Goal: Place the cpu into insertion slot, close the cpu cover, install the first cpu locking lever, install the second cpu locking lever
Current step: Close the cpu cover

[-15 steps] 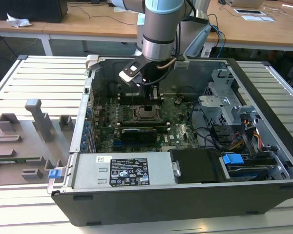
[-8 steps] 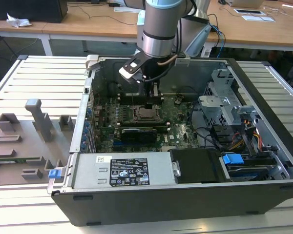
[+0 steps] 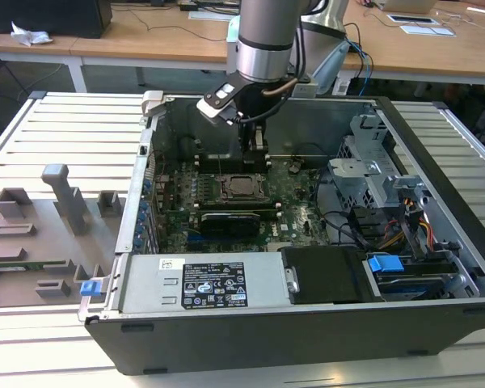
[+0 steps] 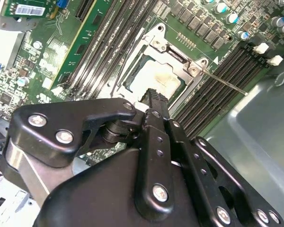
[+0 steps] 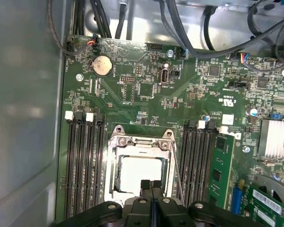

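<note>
The cpu [image 5: 139, 172] lies flat in the insertion slot [image 3: 225, 191] on the green board, its pale metal top showing through the window of the cpu cover [image 5: 139, 141]. The cover lies down over the chip. A thin locking lever [image 4: 225, 84] sticks out sideways across the memory slots. Another thin lever [image 5: 176, 172] runs along the socket's side. My gripper [image 5: 151, 183] hangs just above the socket's edge, fingers pressed together with nothing between them. Its tip [image 4: 155, 94] hovers over the chip's rim, and in the exterior view the gripper [image 3: 256, 162] stands inside the open case.
Long black memory slots [image 5: 85, 165] flank the socket on both sides. A black expansion card [image 3: 230, 220], a power supply [image 3: 202, 283] and a drive cage [image 3: 372, 182] crowd the case. Grey fixtures [image 3: 61, 202] stand on the table at the exterior view's left.
</note>
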Controlling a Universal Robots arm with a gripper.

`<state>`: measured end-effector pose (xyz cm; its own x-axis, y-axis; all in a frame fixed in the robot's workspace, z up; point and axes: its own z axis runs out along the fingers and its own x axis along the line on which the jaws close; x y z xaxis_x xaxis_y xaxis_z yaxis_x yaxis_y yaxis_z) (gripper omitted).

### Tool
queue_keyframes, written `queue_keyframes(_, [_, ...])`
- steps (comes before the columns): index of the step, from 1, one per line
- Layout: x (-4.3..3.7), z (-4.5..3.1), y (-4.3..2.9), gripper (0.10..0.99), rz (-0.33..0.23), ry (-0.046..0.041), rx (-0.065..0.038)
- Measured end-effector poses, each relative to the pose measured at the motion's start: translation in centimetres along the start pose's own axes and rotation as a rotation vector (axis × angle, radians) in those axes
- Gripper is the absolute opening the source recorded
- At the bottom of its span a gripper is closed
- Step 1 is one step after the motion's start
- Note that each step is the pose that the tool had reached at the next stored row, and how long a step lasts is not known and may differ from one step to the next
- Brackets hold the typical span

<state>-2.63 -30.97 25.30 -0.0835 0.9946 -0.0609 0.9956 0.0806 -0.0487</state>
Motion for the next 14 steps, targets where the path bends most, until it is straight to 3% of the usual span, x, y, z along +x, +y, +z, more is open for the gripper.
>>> queue_keyframes(3, [-0.03,-0.45,-0.02,0.106,0.000,0.0000,0.000])
queue_keyframes(14, [-0.03,-0.49,-0.02,0.106,0.000,0.0000,0.000])
